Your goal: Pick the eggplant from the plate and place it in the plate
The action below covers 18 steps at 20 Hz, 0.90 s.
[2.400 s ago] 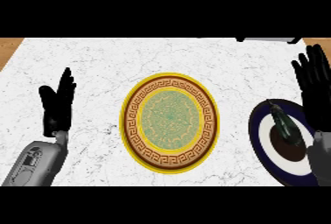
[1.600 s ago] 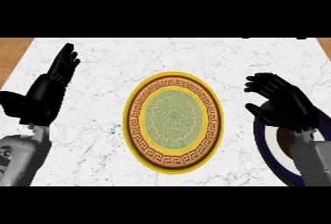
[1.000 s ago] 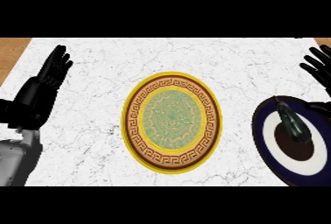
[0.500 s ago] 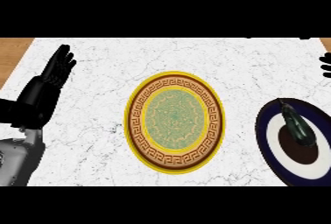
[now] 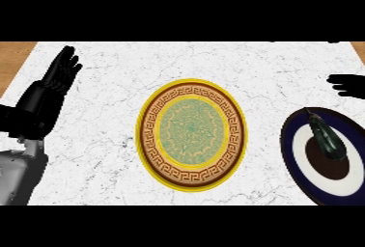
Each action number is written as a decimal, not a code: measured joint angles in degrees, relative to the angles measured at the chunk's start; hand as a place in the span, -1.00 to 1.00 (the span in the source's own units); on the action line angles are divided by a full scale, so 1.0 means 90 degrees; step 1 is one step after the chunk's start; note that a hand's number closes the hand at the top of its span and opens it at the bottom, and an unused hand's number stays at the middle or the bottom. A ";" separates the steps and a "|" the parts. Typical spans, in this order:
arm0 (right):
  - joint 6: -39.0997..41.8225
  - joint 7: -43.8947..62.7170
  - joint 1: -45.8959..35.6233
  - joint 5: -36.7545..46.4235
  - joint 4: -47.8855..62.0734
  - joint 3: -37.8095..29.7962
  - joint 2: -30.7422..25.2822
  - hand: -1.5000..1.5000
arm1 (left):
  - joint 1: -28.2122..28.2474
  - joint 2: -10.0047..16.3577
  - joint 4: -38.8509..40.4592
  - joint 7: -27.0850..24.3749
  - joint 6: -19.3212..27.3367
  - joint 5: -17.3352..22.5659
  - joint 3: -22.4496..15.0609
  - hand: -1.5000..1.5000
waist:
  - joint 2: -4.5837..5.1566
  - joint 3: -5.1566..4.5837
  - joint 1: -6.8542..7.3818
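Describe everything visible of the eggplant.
The eggplant is small, slim and elongated, with a glossy skin so dark that it reads as blackish green. It lies flat, its narrow stem end pointing up and slightly left and its thicker end toward the view's lower right. It rests on the dark blue plate at the counter's right edge, across the plate's white ring and brown centre. Nothing else touches it; the right hand shows above the plate, apart from it.
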 measured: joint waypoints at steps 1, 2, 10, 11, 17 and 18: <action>0.0020 -0.0056 -0.0141 0.0183 0.0147 0.0030 0.0041 -1.00 | 0.0039 -0.0018 -0.0059 0.0018 0.0005 -0.0045 -0.0007 0.00 | -0.0002 0.0001 0.0000; 0.0033 -0.0205 -0.0195 0.0397 0.0278 0.0038 0.0083 -1.00 | 0.0081 -0.0038 -0.0119 0.0030 0.0004 -0.0061 0.0025 0.00 | -0.0005 0.0000 -0.0009; -0.0252 -0.1148 -0.0282 0.2055 0.0986 0.0537 0.0442 -1.00 | 0.0215 -0.0183 -0.0106 -0.0078 -0.0130 -0.0177 0.0149 0.00 | -0.0004 0.0001 -0.0034; -0.0273 -0.1295 -0.0332 0.2241 0.1139 0.0582 0.0474 -1.00 | 0.0188 -0.0191 -0.0123 -0.0039 -0.0132 -0.0189 0.0182 0.00 | -0.0004 0.0001 -0.0034; -0.0493 -0.1952 -0.0325 0.3000 0.1729 0.0661 0.0778 -1.00 | 0.0248 -0.0308 -0.0160 -0.0018 -0.0242 -0.0322 0.0302 0.00 | -0.0017 -0.0002 -0.0072; -0.0528 -0.1972 -0.0378 0.3099 0.1800 0.0682 0.0879 -1.00 | 0.0151 -0.0314 -0.0057 0.0010 -0.0273 -0.0309 0.0355 0.00 | -0.0016 -0.0001 -0.0078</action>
